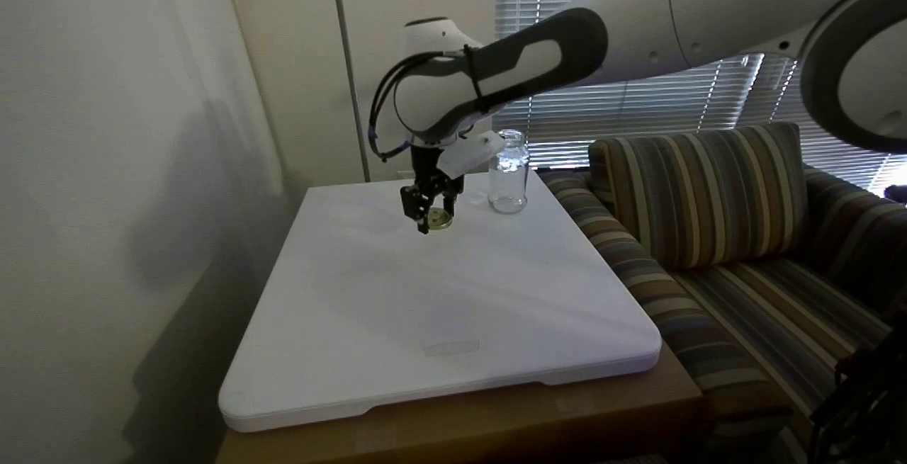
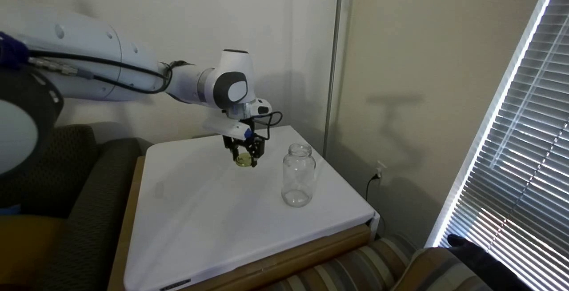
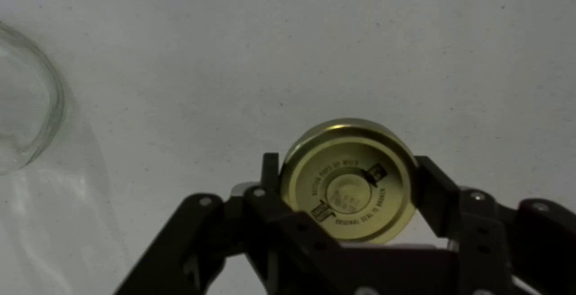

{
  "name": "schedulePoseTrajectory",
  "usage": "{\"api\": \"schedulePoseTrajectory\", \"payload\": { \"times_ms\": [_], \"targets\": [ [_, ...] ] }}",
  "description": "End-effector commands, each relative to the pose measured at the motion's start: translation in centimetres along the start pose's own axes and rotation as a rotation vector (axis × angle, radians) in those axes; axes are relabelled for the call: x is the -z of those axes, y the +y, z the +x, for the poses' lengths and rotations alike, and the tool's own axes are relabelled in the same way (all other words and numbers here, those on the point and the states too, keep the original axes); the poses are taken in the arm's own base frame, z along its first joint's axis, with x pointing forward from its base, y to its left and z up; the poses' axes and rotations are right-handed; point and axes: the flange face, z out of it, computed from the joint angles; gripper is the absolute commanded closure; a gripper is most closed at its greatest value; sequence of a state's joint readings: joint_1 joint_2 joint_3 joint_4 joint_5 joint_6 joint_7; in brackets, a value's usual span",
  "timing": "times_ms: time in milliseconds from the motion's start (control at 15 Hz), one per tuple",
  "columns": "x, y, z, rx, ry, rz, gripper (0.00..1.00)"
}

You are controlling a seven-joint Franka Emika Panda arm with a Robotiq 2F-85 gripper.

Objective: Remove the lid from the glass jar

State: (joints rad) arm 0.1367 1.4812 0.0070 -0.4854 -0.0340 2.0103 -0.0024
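Lid (image 3: 348,191) is pinched across its width by your gripper (image 3: 348,179), jaws only as far apart as its rim, a hold probably meant to keep it level. Whether it touches the white board (image 1: 425,290) or hangs just above, I cannot tell. Your glass jar (image 2: 298,176) stands upright, uncovered, right of the lid in both exterior views, apparently leaving you room to set it down.

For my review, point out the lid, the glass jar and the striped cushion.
Lid (image 3: 348,191), wrist view, center of its printed face.
Glass jar (image 2: 298,176), in an exterior view, middle of its side wall.
Striped cushion (image 1: 708,198), in an exterior view, its front face.
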Motion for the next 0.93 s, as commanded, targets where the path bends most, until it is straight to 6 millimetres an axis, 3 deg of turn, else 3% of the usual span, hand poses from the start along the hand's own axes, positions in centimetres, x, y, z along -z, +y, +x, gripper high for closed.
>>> {"api": "schedulePoseTrajectory", "payload": {
  "times_ms": [0,667,867],
  "targets": [
    [-2.0,0.2,-0.6,-0.020,-0.007,0.017,0.53],
    [-5.2,0.4,-1.8,-0.048,-0.033,0.023,0.53],
    [-5.1,0.5,-1.8,-0.054,-0.029,0.026,0.53]
  ]
}}
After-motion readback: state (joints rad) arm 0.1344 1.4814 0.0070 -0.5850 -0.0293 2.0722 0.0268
